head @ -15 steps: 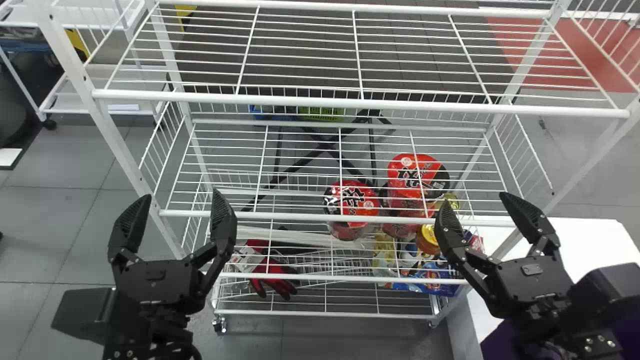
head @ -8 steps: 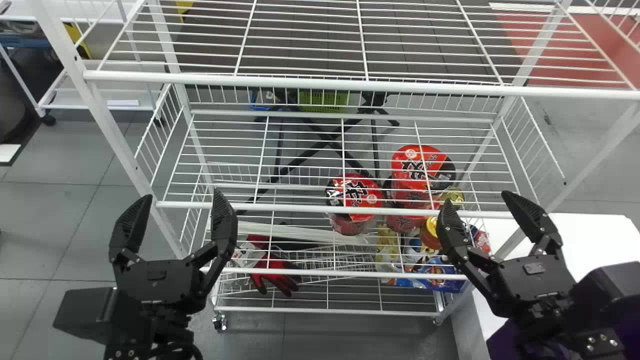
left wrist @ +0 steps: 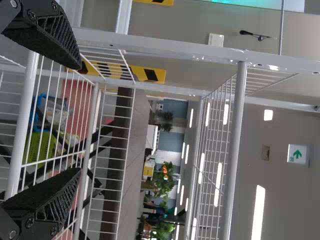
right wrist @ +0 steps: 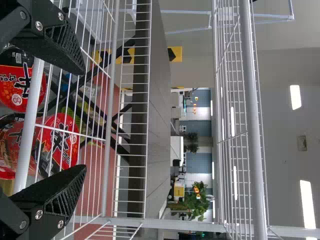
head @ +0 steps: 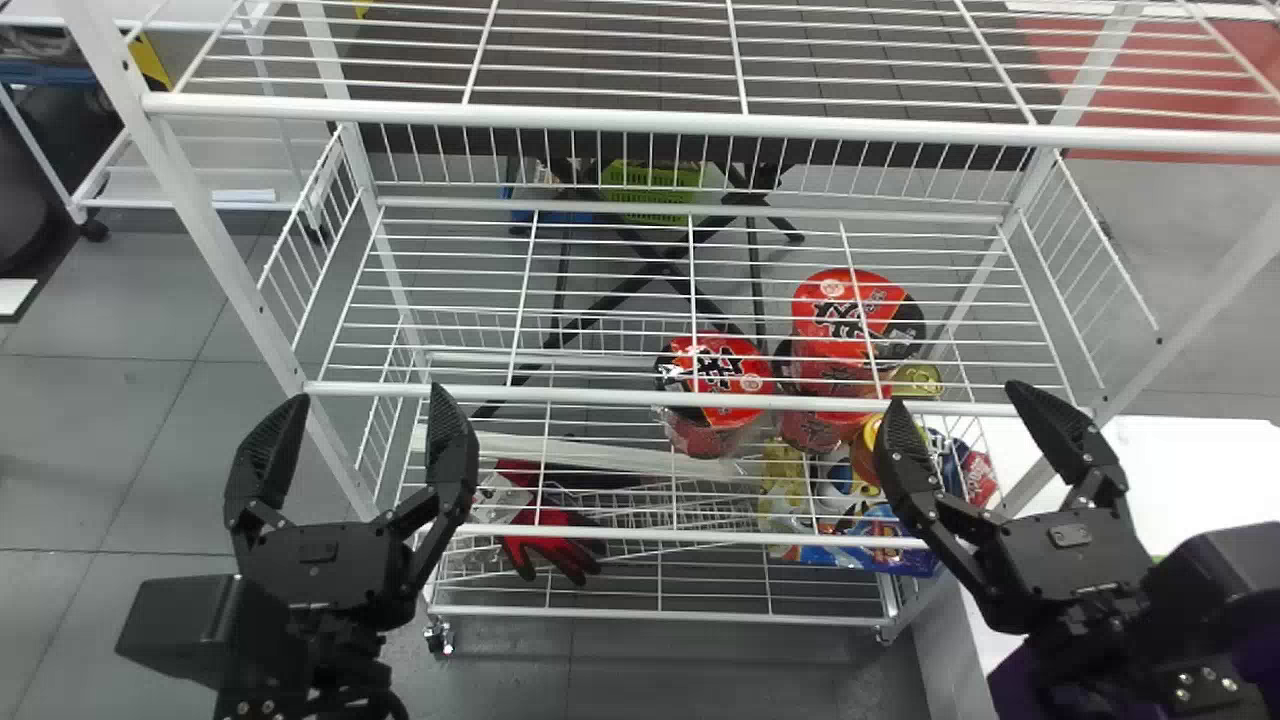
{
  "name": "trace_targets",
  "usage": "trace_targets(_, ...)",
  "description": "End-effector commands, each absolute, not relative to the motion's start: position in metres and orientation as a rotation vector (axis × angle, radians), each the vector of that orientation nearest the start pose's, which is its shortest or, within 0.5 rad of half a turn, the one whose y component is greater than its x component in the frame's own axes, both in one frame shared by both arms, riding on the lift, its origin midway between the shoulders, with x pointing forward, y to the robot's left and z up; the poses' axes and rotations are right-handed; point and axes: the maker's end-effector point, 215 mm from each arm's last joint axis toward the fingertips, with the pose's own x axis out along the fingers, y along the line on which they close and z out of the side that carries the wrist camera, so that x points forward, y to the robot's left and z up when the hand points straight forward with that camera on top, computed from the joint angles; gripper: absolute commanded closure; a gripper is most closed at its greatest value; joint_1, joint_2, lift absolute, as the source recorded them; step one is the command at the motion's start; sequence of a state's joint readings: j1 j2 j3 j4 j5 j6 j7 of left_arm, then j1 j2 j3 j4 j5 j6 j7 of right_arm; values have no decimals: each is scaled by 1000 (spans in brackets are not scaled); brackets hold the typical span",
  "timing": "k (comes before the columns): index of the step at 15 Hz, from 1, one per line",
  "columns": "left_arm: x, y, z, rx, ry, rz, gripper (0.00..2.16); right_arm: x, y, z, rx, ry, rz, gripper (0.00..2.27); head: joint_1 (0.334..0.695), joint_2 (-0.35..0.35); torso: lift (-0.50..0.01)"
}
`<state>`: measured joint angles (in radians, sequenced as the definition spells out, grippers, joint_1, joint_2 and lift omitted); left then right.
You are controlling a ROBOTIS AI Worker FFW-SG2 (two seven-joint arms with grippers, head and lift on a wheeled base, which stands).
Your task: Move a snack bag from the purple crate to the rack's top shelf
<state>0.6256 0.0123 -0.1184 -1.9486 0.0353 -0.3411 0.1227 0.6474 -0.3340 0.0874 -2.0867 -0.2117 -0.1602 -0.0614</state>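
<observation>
Standing apart, the fingers of the left gripper were released and had nothing between them, at the near left side of the white wire rack. The right gripper was at the near right side, also with its fingers parted and with nothing held. The purple crate was at the near right, below the right arm and beside the white table. Where exactly the task's snack bag was, I could not tell, so its place relative to the fingers was also not sure.

About labels, the red noodle bowls carried large black characters with white edges on their lids, and a small round mark. They were seen through the shelf wires, right of the middle. Near them, lower down, there were a gold-lidded jar and printed packages in blue and yellow, with pictures on them. A red and black glove was at the left on a low shelf, beside a white tag. In the left wrist view, a far sign had a green arrow.
</observation>
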Motion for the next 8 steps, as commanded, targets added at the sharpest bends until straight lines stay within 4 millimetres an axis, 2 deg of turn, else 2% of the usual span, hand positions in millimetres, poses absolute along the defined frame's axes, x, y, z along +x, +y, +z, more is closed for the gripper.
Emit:
trace_targets(1, 392, 197, -340, -104, -87, 33, 80, 396, -214, -336, -2, 9, 179, 161, 695, -26, -346)
trace_targets(8, 389, 199, -341, -103, -87, 38, 80, 395, -212, -331, -15, -2, 186, 164, 695, -23, -373)
